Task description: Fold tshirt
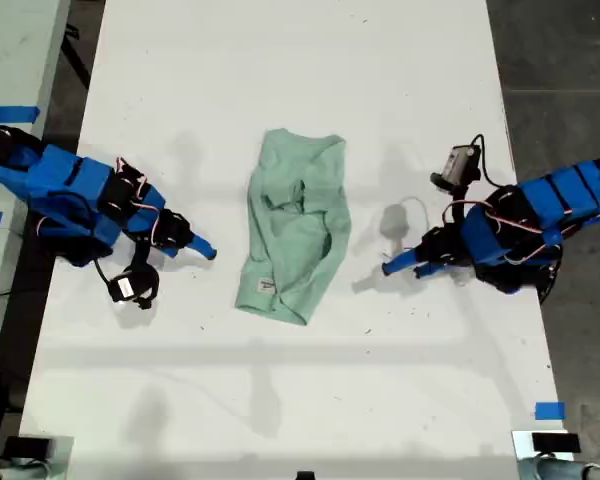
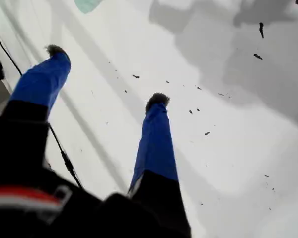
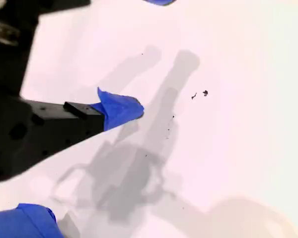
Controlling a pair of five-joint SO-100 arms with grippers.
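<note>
The pale mint-green tshirt (image 1: 295, 230) lies bunched into a narrow strip in the middle of the white table, its small white label (image 1: 267, 285) at the nearer end. One blue arm reaches in from the exterior view's left, its gripper (image 1: 202, 250) short of the cloth. Another comes from the exterior view's right, its gripper (image 1: 392, 265) also apart from it. Which of them is first or second I cannot tell. My first gripper (image 2: 107, 74) is open over bare table, a corner of the tshirt (image 2: 87, 4) far ahead. My second gripper (image 3: 92, 161) is open and holds nothing.
The white table (image 1: 300, 80) carries small dark specks (image 2: 191, 110) and arm shadows (image 1: 392, 220). Blue tape (image 1: 548, 410) marks its near corner at the exterior view's right. A thin black cable (image 2: 64, 158) runs beside my first gripper. Dark floor (image 1: 570, 60) borders the table.
</note>
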